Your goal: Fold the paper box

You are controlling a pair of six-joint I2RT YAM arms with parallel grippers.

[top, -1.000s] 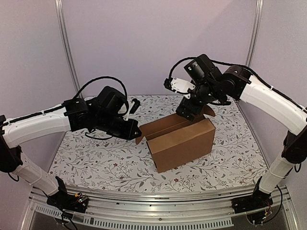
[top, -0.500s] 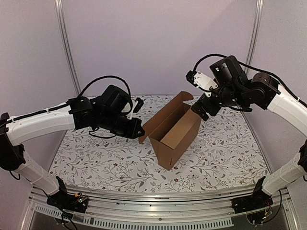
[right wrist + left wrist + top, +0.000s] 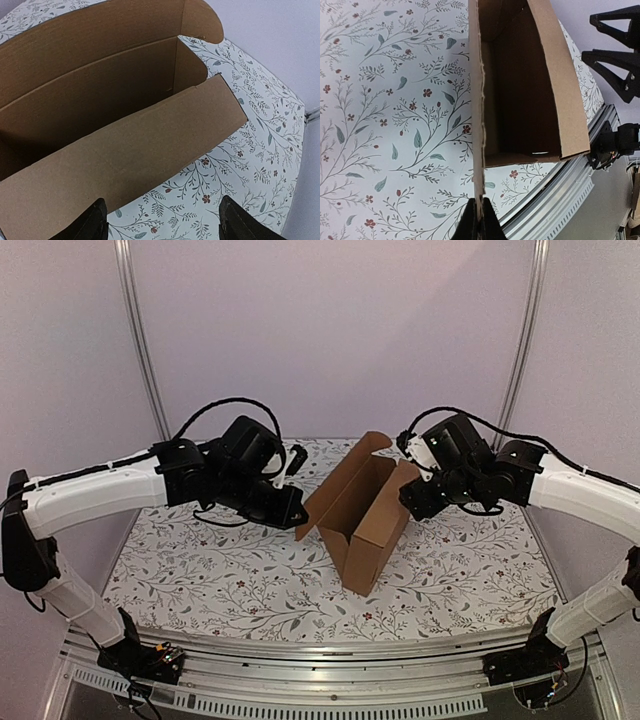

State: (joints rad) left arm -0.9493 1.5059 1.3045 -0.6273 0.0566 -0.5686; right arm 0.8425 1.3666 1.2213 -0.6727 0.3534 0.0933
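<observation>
The paper box (image 3: 368,518) is a brown cardboard carton standing open-topped on the floral table, its long axis running from near centre towards the far right, with a rounded lid flap (image 3: 352,475) raised at the back. My left gripper (image 3: 298,522) is shut on the edge of the box's left flap (image 3: 479,150), which runs up between its fingers (image 3: 488,225). My right gripper (image 3: 412,502) is open and empty, just right of the box's far right wall (image 3: 125,165). The box interior (image 3: 85,100) is empty.
The floral tablecloth (image 3: 200,580) covers the table. A metal rail (image 3: 330,655) runs along the near edge. Purple walls and two upright posts (image 3: 138,340) close in the back. The right gripper shows in the left wrist view (image 3: 615,55).
The box has swung round from lying broadside to pointing away, and its lid has opened up. My right gripper has moved sideways and come down beside the box. The left gripper kept its hold.
</observation>
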